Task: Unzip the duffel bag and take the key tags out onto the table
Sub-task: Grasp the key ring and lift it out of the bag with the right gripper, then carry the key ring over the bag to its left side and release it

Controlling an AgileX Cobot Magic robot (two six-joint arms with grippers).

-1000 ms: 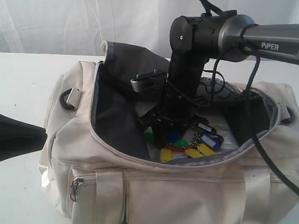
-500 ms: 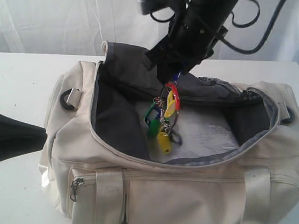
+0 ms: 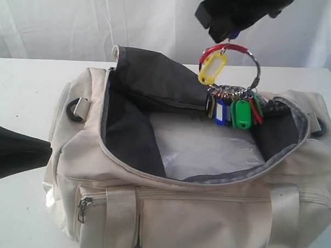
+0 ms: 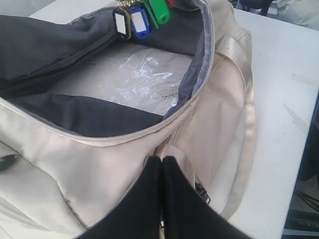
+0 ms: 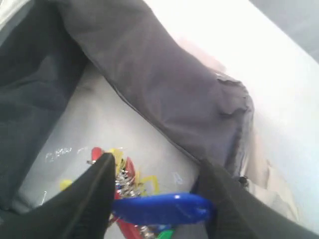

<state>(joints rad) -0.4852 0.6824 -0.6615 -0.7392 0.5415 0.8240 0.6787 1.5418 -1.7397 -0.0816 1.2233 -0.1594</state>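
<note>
Two grippers are on record. The right gripper (image 3: 231, 33) sits high over the large cream fabric duffel bag (image 3: 205, 219), its jaws clamped on the bunch of coloured plastic key tags on metal rings (image 3: 232, 107). The right wrist view shows the hold is on one blue tag (image 5: 159, 208) only. The left gripper (image 4: 162, 165) is at the bag's left end, fingers pressed together with nothing visible between them.

The bag's main zip is open and the dark grey lining flap (image 3: 151, 74) stands up at the far left. The key tags hang clear above the opening, right of centre, touching neither the bag nor the white tabletop (image 3: 24, 90). A clear plastic packet (image 3: 208, 148) lies on the bag floor beneath them.

Judgement: the lift-out is done in substance; the carry to the tabletop and the release remain.

Hazards noted:
- The whole bunch depends on a pinch on one smooth tag. A sharp move could let it slip, and it would drop back into the bag.
- The lowest tags, including the green tag (image 3: 242, 113), hang near the level of the far right rim. A low sideways carry could catch them on the zip edge or the lining.
- The hanging bunch is likely to swing, so a hasty release could scatter it away from the chosen spot
</note>
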